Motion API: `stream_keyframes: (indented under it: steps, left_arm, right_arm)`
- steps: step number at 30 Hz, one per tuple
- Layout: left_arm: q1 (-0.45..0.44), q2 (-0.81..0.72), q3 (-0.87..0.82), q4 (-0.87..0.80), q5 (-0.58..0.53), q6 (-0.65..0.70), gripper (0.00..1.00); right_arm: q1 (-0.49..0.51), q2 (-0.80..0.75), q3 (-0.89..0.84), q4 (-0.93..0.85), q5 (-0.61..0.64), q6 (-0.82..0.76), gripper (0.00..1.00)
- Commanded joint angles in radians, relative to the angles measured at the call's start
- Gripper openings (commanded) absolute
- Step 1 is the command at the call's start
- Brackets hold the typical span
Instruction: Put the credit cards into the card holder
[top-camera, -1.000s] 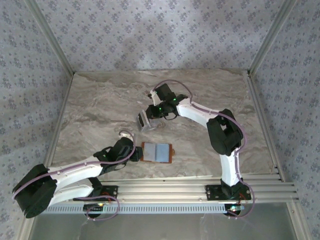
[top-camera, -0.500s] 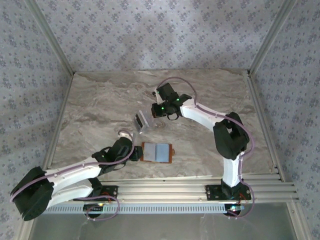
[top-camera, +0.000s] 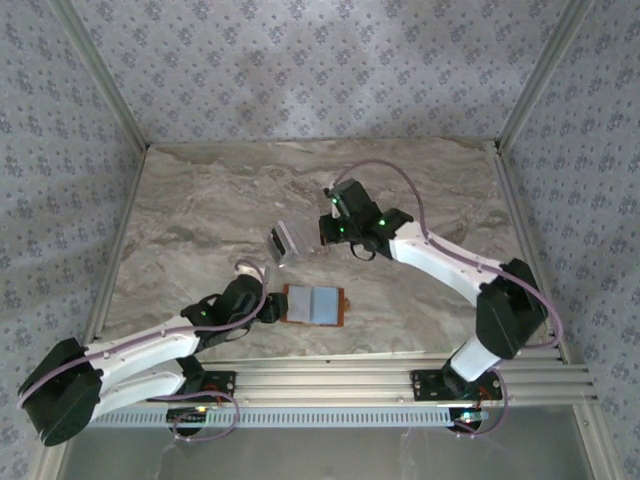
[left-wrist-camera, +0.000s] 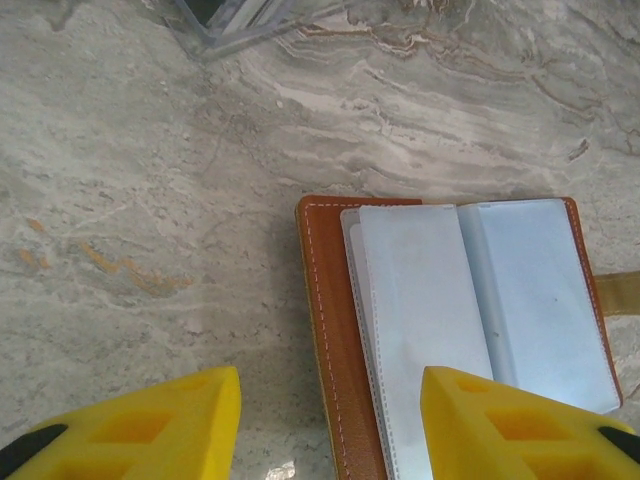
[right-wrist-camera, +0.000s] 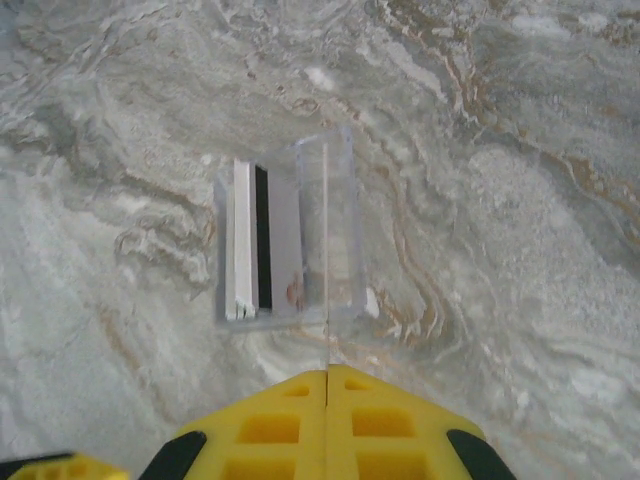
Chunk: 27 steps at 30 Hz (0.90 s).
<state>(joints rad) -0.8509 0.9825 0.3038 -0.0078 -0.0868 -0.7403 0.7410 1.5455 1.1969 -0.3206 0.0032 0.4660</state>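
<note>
From above: the brown leather folding card holder (top-camera: 315, 304) lies spread on the marble table (top-camera: 180, 220), my left fingers (top-camera: 268, 306) just beside it and my right fingers (top-camera: 320, 234) near a clear plastic box (top-camera: 283, 245). Left wrist: my fingers are parted and empty. Right wrist: my fingers are pressed together, seemingly on one thin card; the other thin pale credit cards (right-wrist-camera: 243, 245) stand in that box. I have seemingly fetched a card: next I carry it to the card holder.

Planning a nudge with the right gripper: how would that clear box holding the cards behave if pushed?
The clear box looks rigid and light, so it would probably slide on the smooth table rather than flex. The cards stand on edge, filling only one side, so a high push might tip it and spill them.
</note>
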Motion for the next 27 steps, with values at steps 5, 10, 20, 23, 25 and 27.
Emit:
stream_keyframes:
  steps: [5,10,20,23,25,27]
  left_arm:
    - [-0.02,0.089,0.058,0.045,0.016,0.043,0.51]
    - [-0.04,0.13,0.084,0.035,-0.025,0.059,0.49]
    - [-0.071,0.192,0.134,0.005,-0.099,0.071,0.48]
    - [-0.073,0.231,0.148,-0.003,-0.12,0.074,0.46]
    - [-0.076,0.255,0.155,-0.001,-0.124,0.076,0.45]
    - [-0.079,0.273,0.159,0.0,-0.132,0.075,0.44]
  right_arm:
    - [0.049,-0.162,-0.257,0.13,-0.068,0.093,0.0]
    - [0.092,-0.258,-0.403,0.177,-0.097,0.128,0.0]
    - [0.145,-0.357,-0.56,0.212,-0.111,0.156,0.0]
    - [0.158,-0.359,-0.581,0.237,-0.128,0.187,0.0]
    - [0.164,-0.36,-0.596,0.254,-0.136,0.197,0.0]
    - [0.168,-0.364,-0.61,0.271,-0.149,0.204,0.0]
